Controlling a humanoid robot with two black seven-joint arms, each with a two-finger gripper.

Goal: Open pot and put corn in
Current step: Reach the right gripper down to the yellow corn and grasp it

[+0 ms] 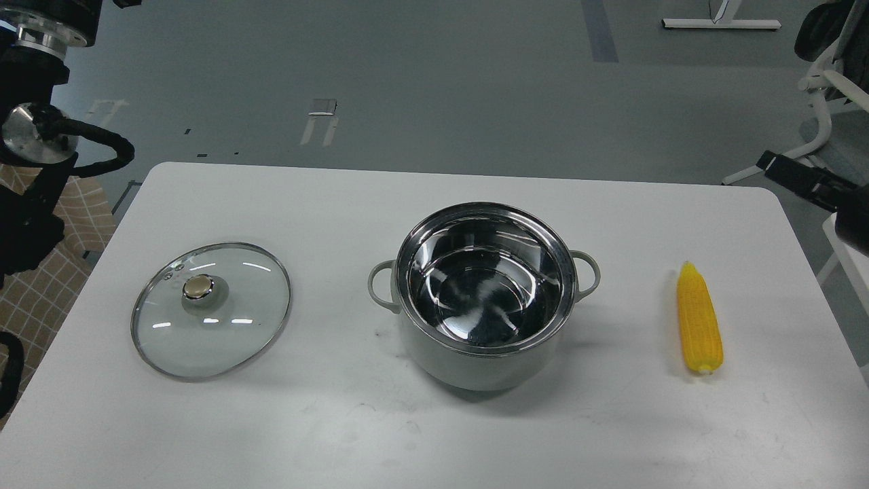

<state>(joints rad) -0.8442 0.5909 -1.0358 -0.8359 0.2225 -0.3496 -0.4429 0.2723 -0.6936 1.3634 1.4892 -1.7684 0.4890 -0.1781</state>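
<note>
- White table (339,435), grey floor behind.
- pot (483,353) mid-table, uncovered, steel inside bare.
- glass lid (211,309) flat on table, well left of pot.
- corn (699,319) lying well right of pot, tip pointing away.
- right gripper (798,175) off the table's far right corner; can't tell its opening.
- left arm (34,136) at left edge, pincer out of frame.

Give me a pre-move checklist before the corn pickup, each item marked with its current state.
1. Pot uncovered: ok, glass lid lies flat on the table to its left.
2. Pot interior empty: ok.
3. Corn reachable, lying free right of the pot: ok.
4. Right gripper open: cannot tell, dark at the frame edge.
5. Left gripper clear of the pot: cannot tell, not in view.
</note>
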